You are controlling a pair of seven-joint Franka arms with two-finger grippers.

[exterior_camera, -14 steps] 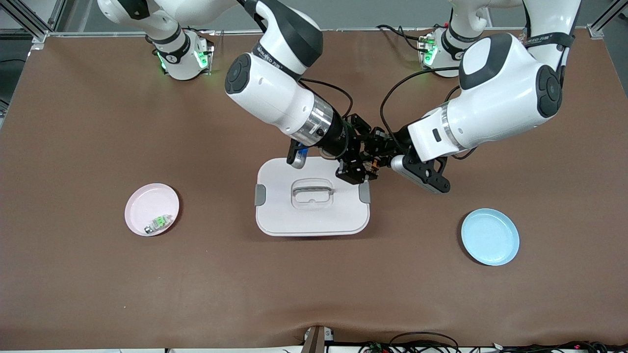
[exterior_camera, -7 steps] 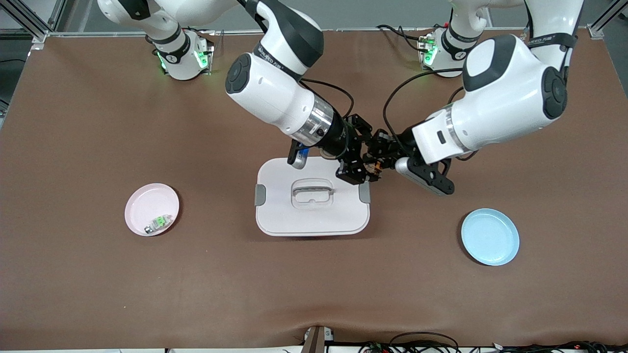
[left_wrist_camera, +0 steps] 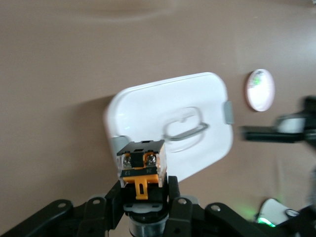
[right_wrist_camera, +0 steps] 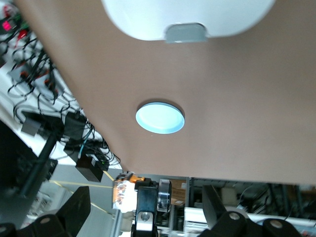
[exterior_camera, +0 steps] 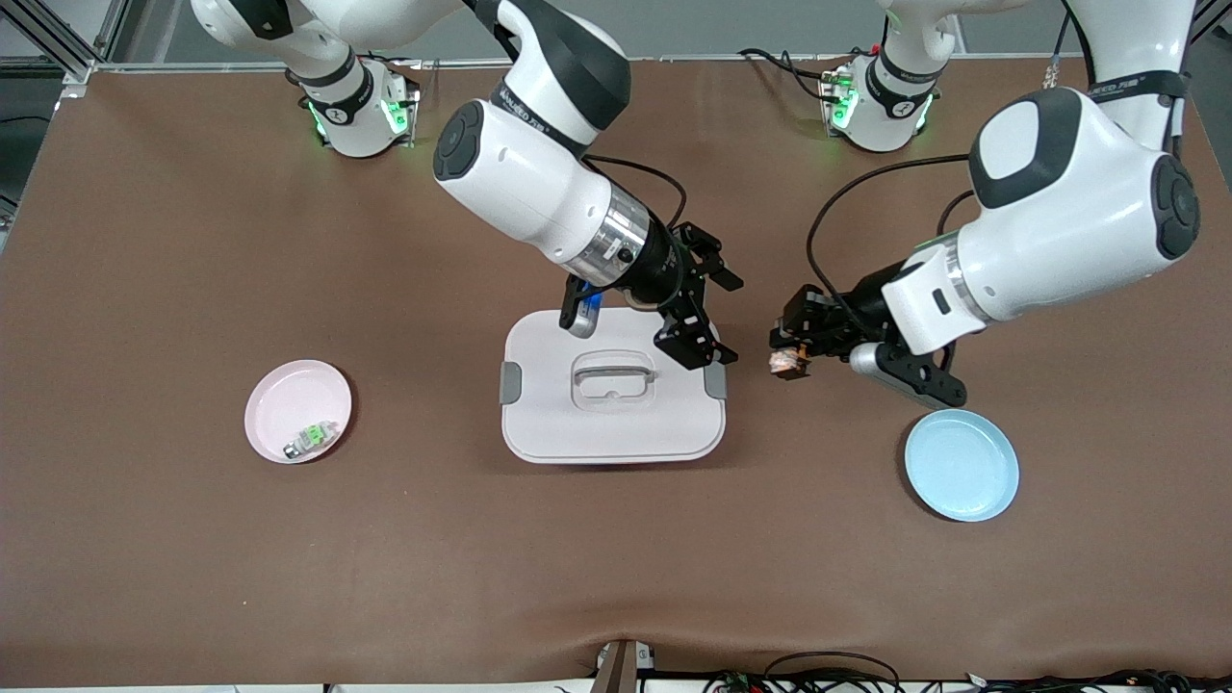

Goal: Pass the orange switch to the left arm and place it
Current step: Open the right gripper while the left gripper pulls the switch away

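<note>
From the front, the left end effector [exterior_camera: 791,358] grips the orange switch [exterior_camera: 782,363] over the worktop [exterior_camera: 144,539] between box [exterior_camera: 612,419] and blue plate [exterior_camera: 961,465]. The right end effector [exterior_camera: 712,318] hangs released over the box's corner. The left wrist view shows the switch [left_wrist_camera: 141,165] clamped. The right wrist view shows the plate [right_wrist_camera: 160,118].

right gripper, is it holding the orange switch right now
No, the right gripper hangs open and empty over the box, while the left gripper is shut on the orange switch.
</note>
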